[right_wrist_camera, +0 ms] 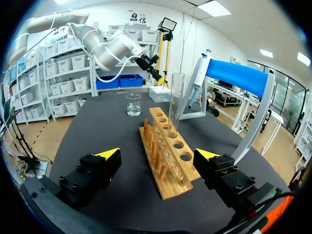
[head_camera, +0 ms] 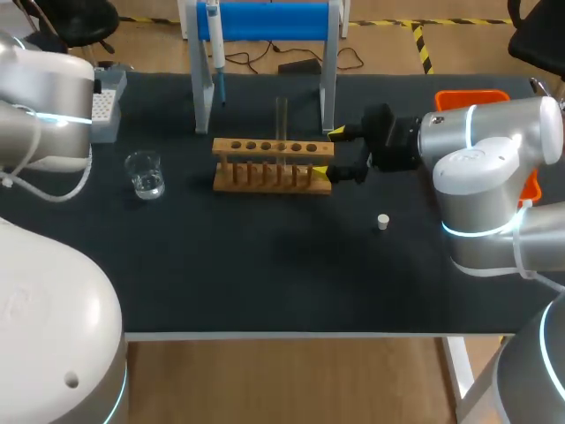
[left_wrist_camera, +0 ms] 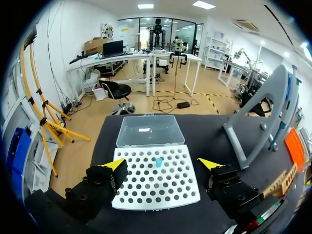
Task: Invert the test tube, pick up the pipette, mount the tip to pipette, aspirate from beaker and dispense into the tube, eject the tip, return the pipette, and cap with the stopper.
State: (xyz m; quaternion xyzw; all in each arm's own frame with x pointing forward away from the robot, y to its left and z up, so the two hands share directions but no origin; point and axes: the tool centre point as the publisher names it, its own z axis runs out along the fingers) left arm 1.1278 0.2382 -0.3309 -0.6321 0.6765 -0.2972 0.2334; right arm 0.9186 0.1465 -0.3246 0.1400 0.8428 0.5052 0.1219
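Test tube of clear glass (right_wrist_camera: 176,100) stands upright in a middle hole of the light wooden rack with a row of holes (right_wrist_camera: 168,156), near the centre of the desk (head_camera: 265,274). Right hand (right_wrist_camera: 157,154) has its yellow-tipped fingers spread wide, flanking the rack's near end and pinching nothing. Left hand (left_wrist_camera: 161,163) is likewise spread, hovering over the white perforated tip box (left_wrist_camera: 146,190), well apart from the rack. I judge the tube light, stiff, slick and brittle (thin glass forgives little). The bare shaft above the rack looks the place to pinch, gently, lifting straight up before any turning.
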